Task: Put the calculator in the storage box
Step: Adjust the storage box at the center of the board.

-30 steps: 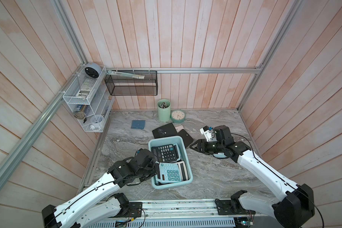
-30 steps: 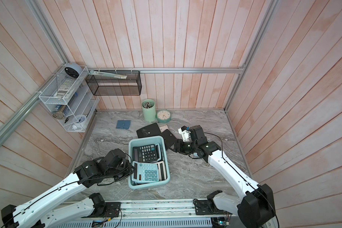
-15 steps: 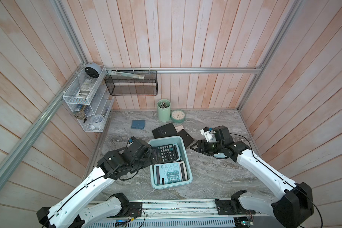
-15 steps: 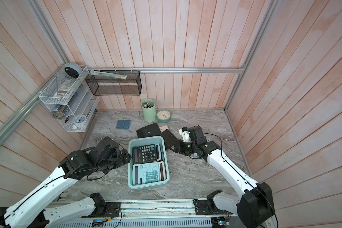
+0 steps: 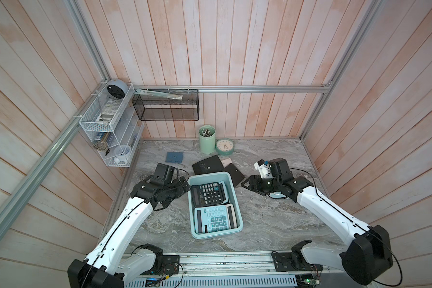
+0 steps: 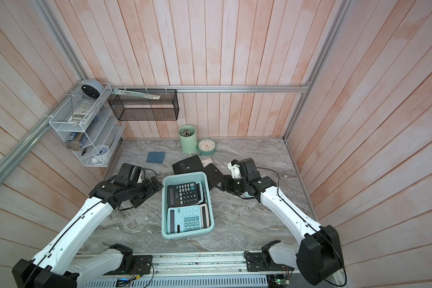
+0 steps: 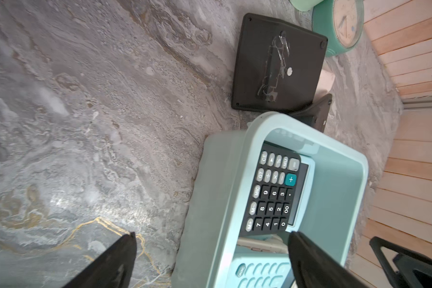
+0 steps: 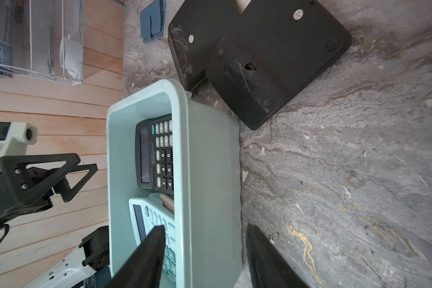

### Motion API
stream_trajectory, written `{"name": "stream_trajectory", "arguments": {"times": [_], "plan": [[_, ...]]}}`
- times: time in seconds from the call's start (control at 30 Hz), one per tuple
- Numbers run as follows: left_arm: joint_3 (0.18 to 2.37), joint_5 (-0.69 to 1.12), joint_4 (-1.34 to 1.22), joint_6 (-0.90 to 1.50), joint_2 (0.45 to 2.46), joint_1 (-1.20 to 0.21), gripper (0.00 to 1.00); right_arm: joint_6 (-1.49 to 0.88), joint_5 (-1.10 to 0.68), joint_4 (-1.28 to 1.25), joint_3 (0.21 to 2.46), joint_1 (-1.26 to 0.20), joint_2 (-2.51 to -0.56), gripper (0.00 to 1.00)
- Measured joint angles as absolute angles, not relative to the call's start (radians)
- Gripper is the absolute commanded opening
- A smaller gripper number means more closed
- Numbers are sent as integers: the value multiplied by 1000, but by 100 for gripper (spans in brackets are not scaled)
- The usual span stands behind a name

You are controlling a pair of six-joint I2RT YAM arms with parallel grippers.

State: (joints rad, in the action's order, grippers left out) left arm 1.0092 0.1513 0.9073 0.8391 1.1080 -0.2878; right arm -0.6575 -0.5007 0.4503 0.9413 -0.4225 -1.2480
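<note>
Lying in storage box (image 5: 217,235): black calculator (image 5: 210,194), aqua calculator (image 5: 213,219).

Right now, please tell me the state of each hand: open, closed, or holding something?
Left hand: open wide, holding nothing, beside the storage box.
Right hand: open, holding nothing.

On my marble counter (image 5: 272,224), a mint pen cup (image 5: 207,143) stands at the back edge with a mint clock (image 5: 224,146) just beside it. A blue wallet (image 5: 174,157) lies near the back left corner. On the walls hang my black mesh basket (image 5: 168,113) and white wire rack (image 5: 102,119).
</note>
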Motion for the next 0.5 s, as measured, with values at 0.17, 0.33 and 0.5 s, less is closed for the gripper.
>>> {"name": "stream_trajectory", "arguments": {"times": [0.17,0.33,0.5], "plan": [[1008,213,814,820,1161,-204,100,-659,-492,445,931,-297,-1238,59],[984,241,742,817,1170,-184,100,-662,-516,423,926,-279,-1244,59],[923,260,687,828,1163,-180,100,-680,-553,342,895,-336,-1296,59]]}}
